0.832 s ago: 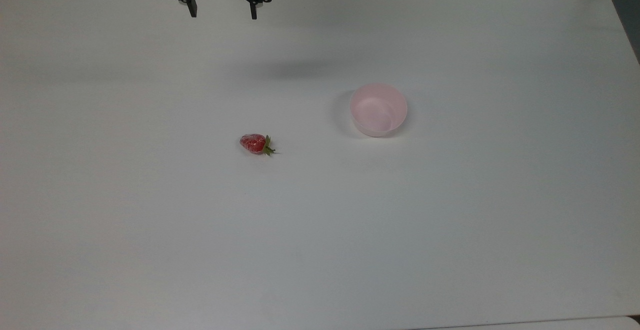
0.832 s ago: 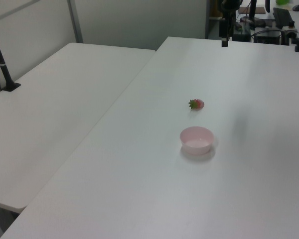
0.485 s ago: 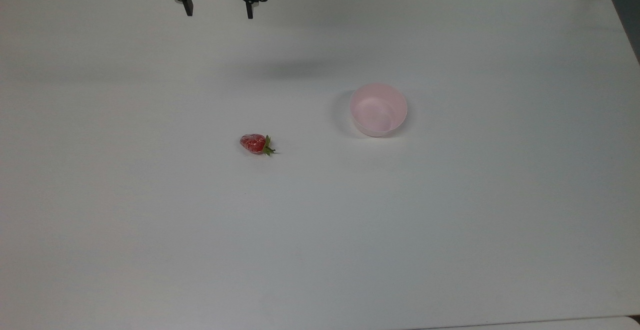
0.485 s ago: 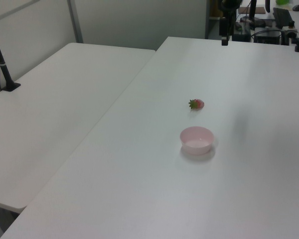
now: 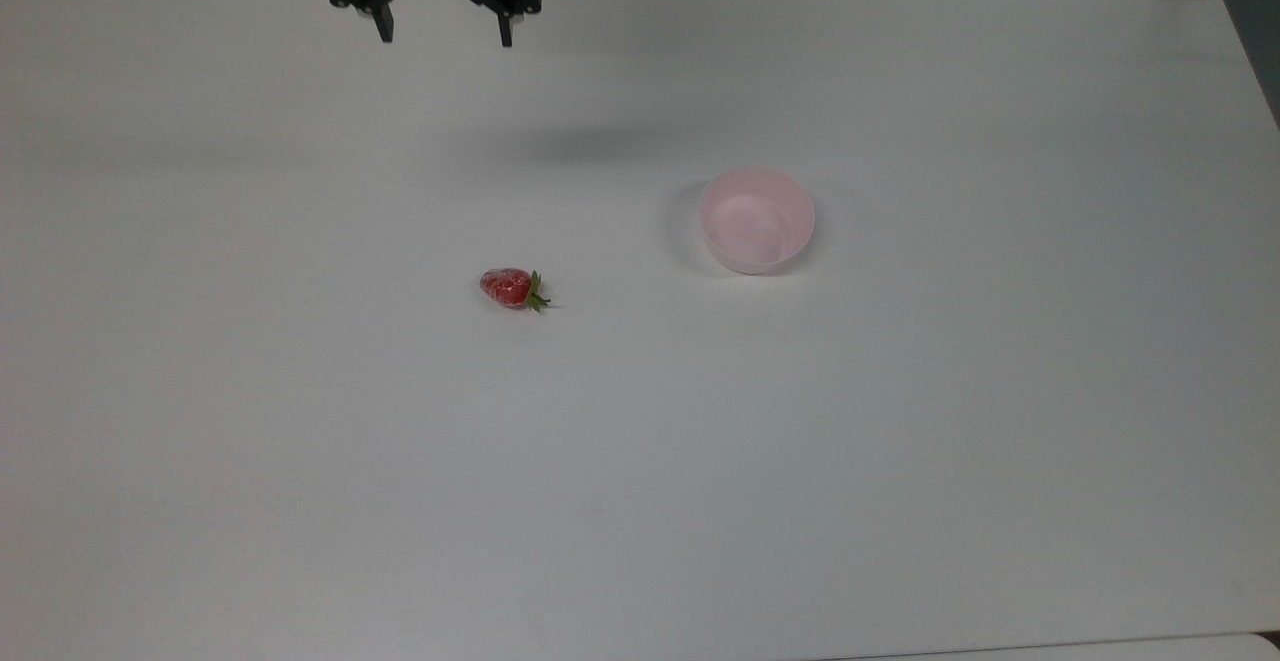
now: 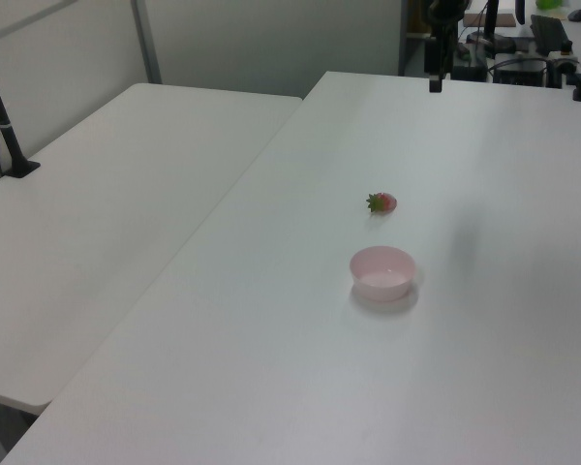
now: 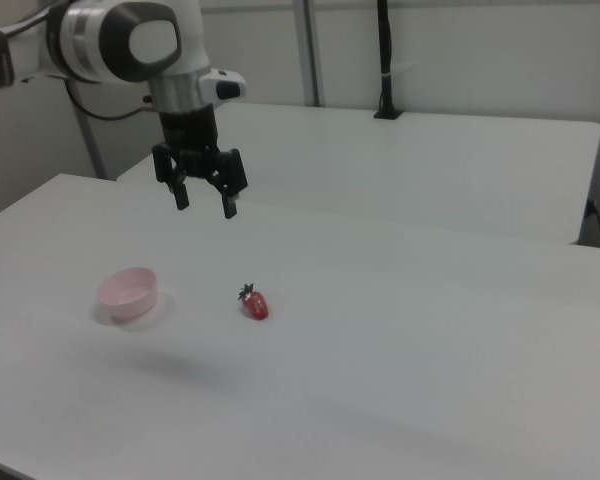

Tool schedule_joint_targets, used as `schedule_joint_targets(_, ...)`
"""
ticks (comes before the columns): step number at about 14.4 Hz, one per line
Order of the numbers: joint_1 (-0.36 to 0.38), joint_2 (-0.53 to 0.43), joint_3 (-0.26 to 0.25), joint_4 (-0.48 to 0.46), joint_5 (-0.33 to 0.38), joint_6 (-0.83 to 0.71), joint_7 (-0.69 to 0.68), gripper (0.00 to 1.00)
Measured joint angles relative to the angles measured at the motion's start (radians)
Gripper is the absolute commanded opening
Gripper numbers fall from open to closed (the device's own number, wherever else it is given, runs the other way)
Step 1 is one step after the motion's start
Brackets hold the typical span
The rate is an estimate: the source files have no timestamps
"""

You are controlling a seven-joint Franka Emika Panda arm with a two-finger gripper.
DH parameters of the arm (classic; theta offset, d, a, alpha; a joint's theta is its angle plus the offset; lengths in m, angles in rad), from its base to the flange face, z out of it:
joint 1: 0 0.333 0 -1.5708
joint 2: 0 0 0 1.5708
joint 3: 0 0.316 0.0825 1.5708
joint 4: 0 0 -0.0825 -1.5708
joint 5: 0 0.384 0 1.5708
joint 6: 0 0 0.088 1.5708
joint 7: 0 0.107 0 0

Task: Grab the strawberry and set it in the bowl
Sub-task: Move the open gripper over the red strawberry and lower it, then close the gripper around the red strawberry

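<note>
The strawberry (image 5: 512, 288) lies on its side on the white table (image 5: 900, 461), slightly left of centre in the top view, with its green cap pointing toward the top view's right. In the right view it (image 7: 255, 304) sits near the middle of the frame, cap toward the upper left. Nothing touches it and nothing lies between it and the bowl.

The bowl (image 5: 757, 219) stands upright to the strawberry's upper right in the top view, well apart from it, with its pale pink inside bare. In the left view the bowl (image 6: 382, 271) appears below the strawberry (image 6: 382, 202); in the right view it (image 7: 128, 293) is to the fruit's left.

The gripper (image 5: 444, 39) hangs at the upper left of the top view, above the table's far edge and well apart from both items. Its two dark fingers are spread wide and carry nothing. The right view shows it (image 7: 206, 206) above the table surface, with the arm (image 7: 130, 40) reaching in from the upper left.

A second white table (image 6: 97, 252) adjoins at the left view's left, with a black post (image 6: 5, 121) on it.
</note>
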Motion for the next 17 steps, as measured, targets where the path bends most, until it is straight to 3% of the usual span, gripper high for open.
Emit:
schedule_joint_targets(5,0.0,0.178,-0.005,0.072,0.0,0.145,-0.141,1.0)
schedule_joint_targets(11,0.067,0.393,-0.06,0.102,0.0,0.34,-0.615,1.0)
schedule_joint_targets(14,0.114,0.437,-0.068,0.101,0.0,0.341,-0.731,0.99)
schedule_joint_targets(17,0.139,0.462,-0.069,0.099,0.0,0.341,-0.748,0.86)
